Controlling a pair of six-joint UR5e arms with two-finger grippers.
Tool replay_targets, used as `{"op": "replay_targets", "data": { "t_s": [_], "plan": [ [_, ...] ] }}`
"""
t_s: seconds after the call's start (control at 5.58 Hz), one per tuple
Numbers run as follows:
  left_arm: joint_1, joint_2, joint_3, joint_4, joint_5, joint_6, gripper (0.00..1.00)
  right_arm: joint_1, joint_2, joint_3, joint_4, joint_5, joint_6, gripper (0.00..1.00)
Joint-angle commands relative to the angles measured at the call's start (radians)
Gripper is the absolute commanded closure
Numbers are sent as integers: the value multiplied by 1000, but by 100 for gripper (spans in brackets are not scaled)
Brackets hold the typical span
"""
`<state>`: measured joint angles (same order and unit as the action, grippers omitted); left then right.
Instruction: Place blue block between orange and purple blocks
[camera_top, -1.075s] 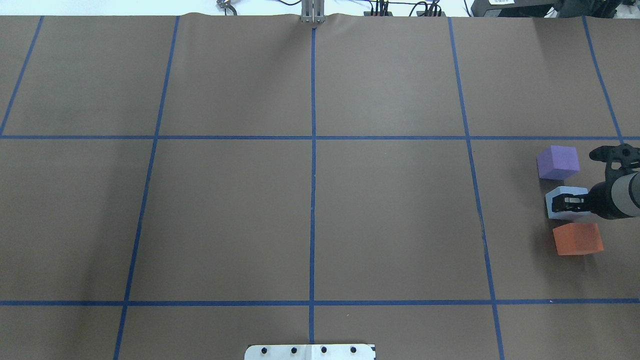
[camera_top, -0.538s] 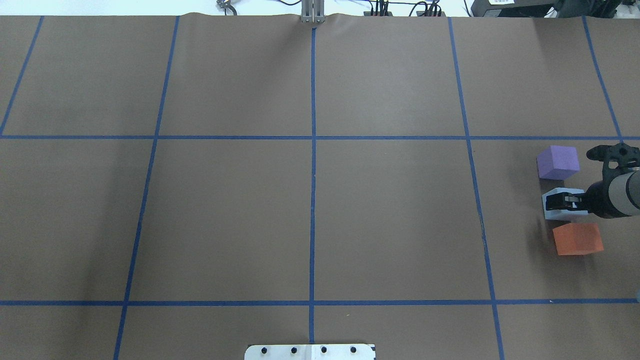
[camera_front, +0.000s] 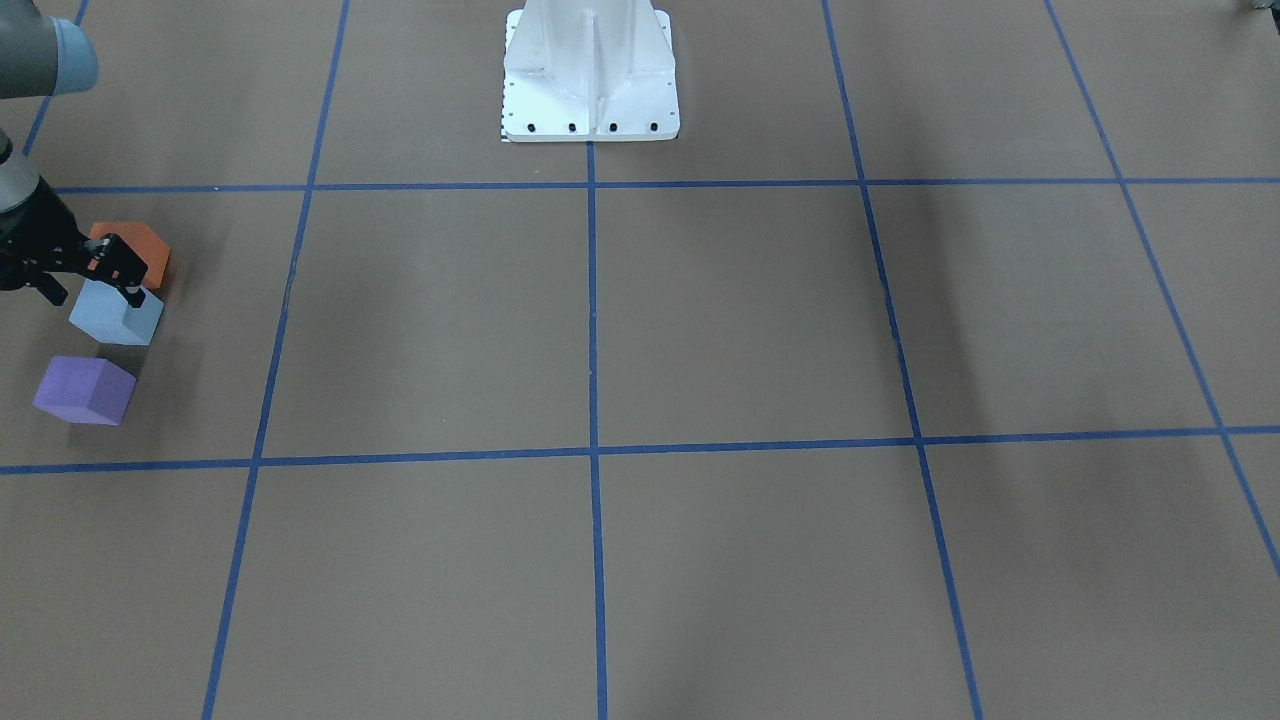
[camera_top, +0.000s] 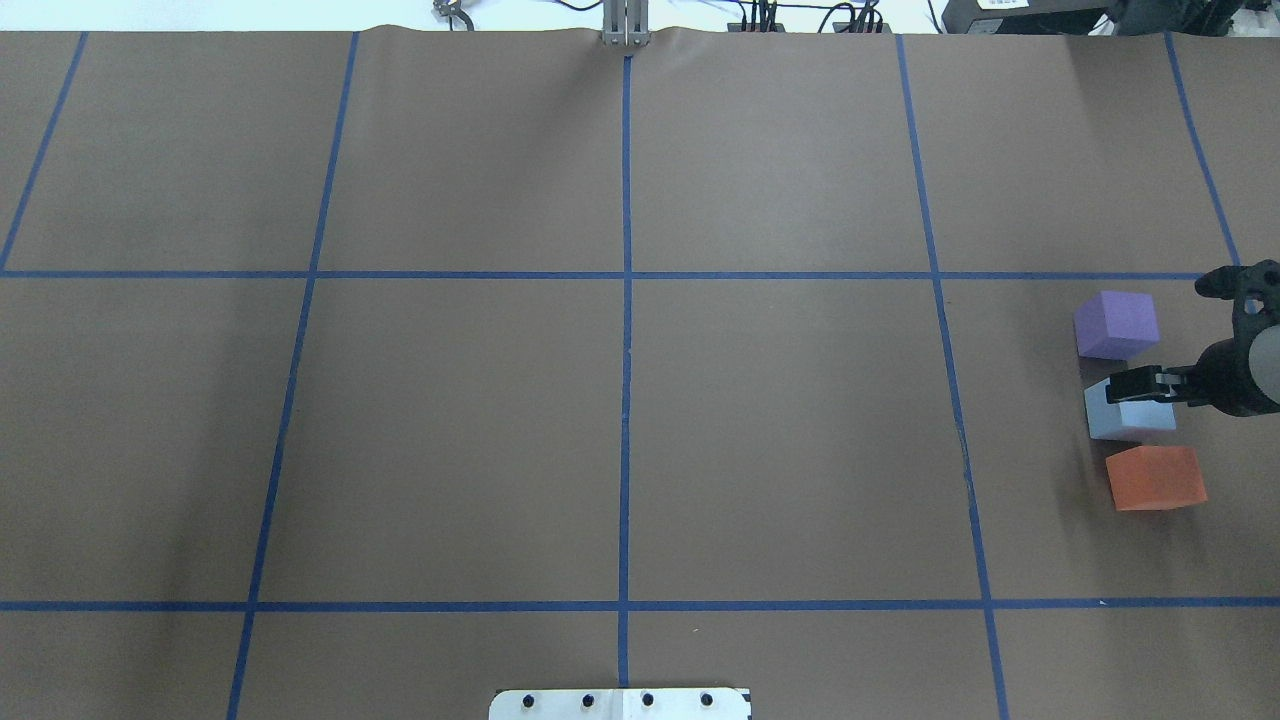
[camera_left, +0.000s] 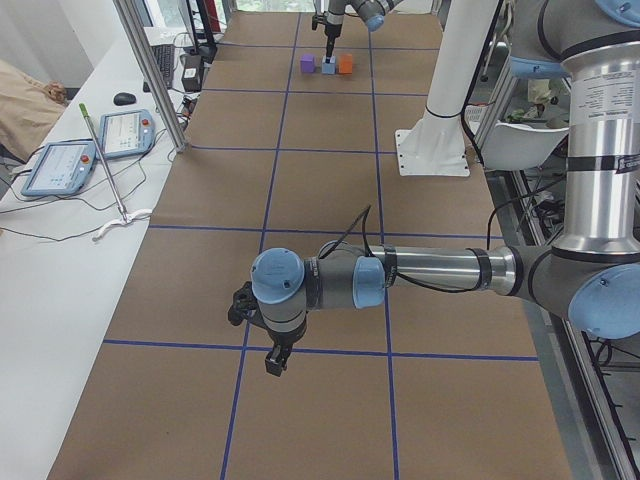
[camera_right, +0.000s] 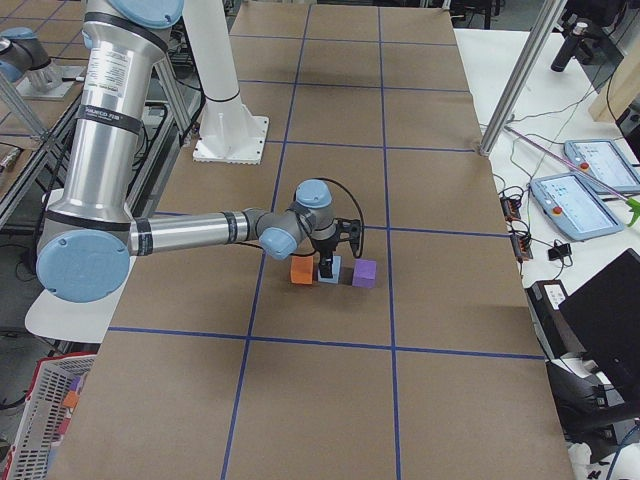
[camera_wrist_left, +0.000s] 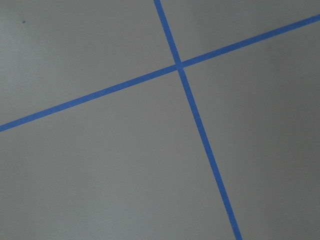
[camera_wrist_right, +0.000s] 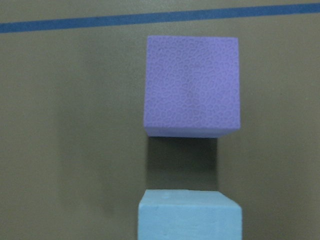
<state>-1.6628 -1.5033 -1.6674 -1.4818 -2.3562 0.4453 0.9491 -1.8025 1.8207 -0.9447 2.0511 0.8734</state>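
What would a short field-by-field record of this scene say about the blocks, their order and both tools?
Surface: brown table with a blue tape grid
Row: purple block, blue block, orange block, blue in the middle
Blue block: resting on the table, ungripped
Right tool: open, just above the blue block
Left tool: far away, over bare table; open or shut cannot be told

Purple block (camera_wrist_right: 191, 85): matt foam, finely pebbled with a cell pattern. Blue block (camera_wrist_right: 190, 215): matt, smoother-faced. Orange block (camera_top: 1155, 477): matt, probably the same foam, though too small to confirm. Table cover (camera_top: 780, 420): matt brown paper, slightly rippled along the edge opposite the robot, gridded with smooth blue tape (camera_wrist_left: 195, 117). Robot base (camera_front: 590, 70): glossy white painted metal.
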Motion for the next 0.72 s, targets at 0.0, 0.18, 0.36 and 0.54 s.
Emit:
{"op": "replay_targets", "data": {
  "t_s": [0.0, 0.18, 0.36, 0.54],
  "plan": [
    [0, 0, 0, 0, 0, 3, 0, 223, -3, -6, -140, 143, -363, 0],
    [0, 0, 0, 0, 0, 4, 0, 329, -6, -6, -243, 183, -527, 0],
    [0, 2, 0, 0, 0, 7, 0, 440, -5, -6, -343, 231, -688, 0],
    [0, 2, 0, 0, 2, 9, 0, 565, 6, 11, -515, 259, -876, 0]
  ]
}}
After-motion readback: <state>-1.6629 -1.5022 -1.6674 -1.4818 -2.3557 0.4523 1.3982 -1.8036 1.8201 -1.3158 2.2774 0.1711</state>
